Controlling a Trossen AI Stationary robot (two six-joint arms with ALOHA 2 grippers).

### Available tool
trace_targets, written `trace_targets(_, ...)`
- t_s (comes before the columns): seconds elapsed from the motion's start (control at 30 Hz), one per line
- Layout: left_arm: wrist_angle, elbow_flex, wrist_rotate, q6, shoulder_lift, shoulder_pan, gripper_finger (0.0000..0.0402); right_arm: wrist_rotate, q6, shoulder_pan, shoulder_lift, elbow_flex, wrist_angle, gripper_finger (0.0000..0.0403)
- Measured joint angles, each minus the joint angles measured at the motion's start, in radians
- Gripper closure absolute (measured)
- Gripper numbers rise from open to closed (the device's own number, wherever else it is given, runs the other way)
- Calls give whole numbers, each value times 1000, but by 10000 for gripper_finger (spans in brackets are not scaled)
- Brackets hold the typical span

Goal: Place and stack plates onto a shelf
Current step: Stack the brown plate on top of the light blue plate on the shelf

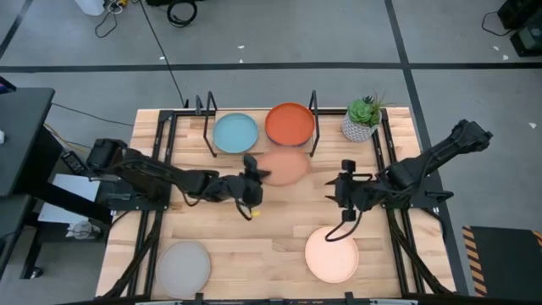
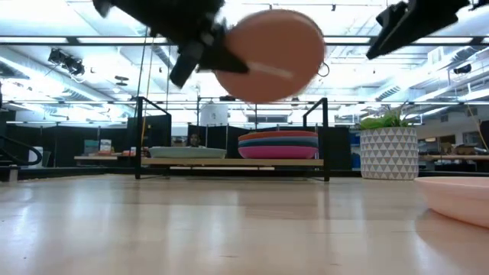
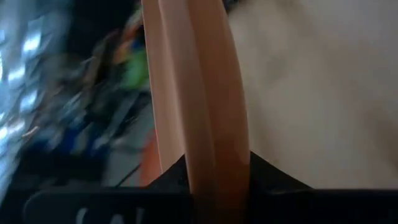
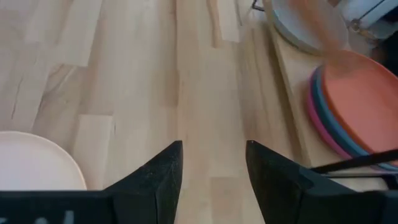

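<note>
Left claw is clamping the rim of a brown plate, and I'm carrying that plate through the air, clear of the surface. In the left wrist view the plate's edge is running straight out from between my two dark fingers, which are pressed tight against it. In the low view the plate is tilted and blurred with motion, hanging well above the shelf.

The shelf is lying just ahead of this claw. On its board I'm seeing a light blue plate on one side and a pile topped by an orange plate on the other; low down, that pile is showing orange over teal over magenta. My carried plate is hovering just short of the orange pile.

Right claw is waiting well apart from the left one, fingers part open and gripping nothing, above a cream plate. A grey plate is lying behind my left claw, near the surface's front edge. A potted plant is standing beside the shelf.

I'm judging this as the carry-to-shelf step. Next I'm needing to level the plate, bring it over the light blue plate between the black wire uprights without clipping them, lower it, then release.
</note>
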Motion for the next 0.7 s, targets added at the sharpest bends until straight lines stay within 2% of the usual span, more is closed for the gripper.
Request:
trace_targets(0.13,-5,0,-231,-41,-29,22,343,1,-5,4,-7,-97,133,220)
trace_targets(0.23,-59,0,-340,-129,-27,77,343,1,-22,3,5,-143,202,220)
trace_targets(0.37,-244,-1,-367,-316,-17,177,344,0,-39,3,4,-180,251,220)
trace_targets(0.5,-391,4,-351,-450,-14,253,344,-4,-51,4,4,-184,256,220)
trace_targets(0.7,-653,129,-295,-623,50,298,344,-6,-82,4,2,-184,277,220)
